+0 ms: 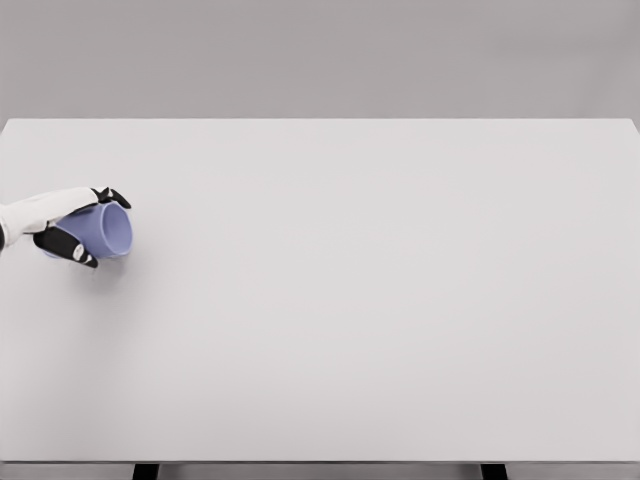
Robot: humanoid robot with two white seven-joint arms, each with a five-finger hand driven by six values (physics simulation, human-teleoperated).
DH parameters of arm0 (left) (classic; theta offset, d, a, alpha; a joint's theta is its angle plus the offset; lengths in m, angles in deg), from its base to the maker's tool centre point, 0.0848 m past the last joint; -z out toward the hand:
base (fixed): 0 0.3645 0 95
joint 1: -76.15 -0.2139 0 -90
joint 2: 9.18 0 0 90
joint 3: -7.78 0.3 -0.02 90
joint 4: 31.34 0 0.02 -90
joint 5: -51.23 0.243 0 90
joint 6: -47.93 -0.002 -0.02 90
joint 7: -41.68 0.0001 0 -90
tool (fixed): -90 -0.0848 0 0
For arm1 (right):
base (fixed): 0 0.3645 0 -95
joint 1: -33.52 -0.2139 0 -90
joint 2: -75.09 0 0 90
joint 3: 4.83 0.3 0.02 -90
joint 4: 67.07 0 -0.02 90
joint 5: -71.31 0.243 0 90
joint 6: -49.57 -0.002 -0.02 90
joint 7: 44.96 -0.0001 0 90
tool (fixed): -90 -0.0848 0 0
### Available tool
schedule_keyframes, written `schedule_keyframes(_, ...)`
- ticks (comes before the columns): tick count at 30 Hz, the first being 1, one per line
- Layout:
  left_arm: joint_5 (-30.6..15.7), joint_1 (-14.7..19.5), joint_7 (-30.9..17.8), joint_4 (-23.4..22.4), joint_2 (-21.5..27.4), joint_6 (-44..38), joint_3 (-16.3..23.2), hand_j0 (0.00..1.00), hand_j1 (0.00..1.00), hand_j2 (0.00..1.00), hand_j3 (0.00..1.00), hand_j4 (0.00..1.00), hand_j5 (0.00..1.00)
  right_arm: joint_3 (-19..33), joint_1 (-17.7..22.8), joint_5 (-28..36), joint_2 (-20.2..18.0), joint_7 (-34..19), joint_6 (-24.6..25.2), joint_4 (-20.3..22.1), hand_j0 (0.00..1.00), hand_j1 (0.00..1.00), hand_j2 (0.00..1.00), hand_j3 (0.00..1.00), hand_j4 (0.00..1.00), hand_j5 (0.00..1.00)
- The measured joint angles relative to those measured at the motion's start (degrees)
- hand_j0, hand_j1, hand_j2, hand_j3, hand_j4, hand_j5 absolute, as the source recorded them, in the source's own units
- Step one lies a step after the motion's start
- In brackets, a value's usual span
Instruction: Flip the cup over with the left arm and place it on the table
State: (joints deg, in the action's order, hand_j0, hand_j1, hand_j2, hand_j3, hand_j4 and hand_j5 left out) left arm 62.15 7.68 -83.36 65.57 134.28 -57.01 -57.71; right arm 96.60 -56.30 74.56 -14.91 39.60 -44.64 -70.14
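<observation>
Lavender cup (pixel 103 231) sits inside the left hand (pixel 66 226), whose black-tipped fingers (pixel 112 196) wrap over its top while the thumb presses beneath. It lies tilted sideways, open mouth facing away from the wrist, over the white table (pixel 380 300).

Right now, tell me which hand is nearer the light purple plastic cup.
Left. The left hand is wrapped around the light purple plastic cup, holding it tilted sideways near the white table's left edge. The right hand is out of view.
</observation>
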Motion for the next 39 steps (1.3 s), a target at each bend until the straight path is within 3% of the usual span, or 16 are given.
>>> schedule_keyframes(13,-0.09,-0.44,0.00,-0.18,-9.90,-0.12,-10.23,0.64,0.64,0.64,0.64,0.64,0.64,0.00,0.00,0.00,0.00,0.00,0.00,0.00,1.00,1.00,1.00,1.00,1.00,1.00)
schedule_keyframes(25,0.27,-0.70,0.01,-5.49,-20.50,1.49,-19.18,0.65,0.65,0.65,0.65,0.65,0.65,0.00,0.00,0.00,0.00,0.00,0.01,0.00,1.00,1.00,1.00,1.00,1.00,1.00)
schedule_keyframes(39,-2.65,-2.90,0.53,-7.20,-24.49,5.56,-20.98,0.66,0.66,0.66,0.66,0.66,0.66,0.00,0.00,0.00,0.00,0.00,0.02,0.00,1.00,1.00,1.00,1.00,1.00,1.00)
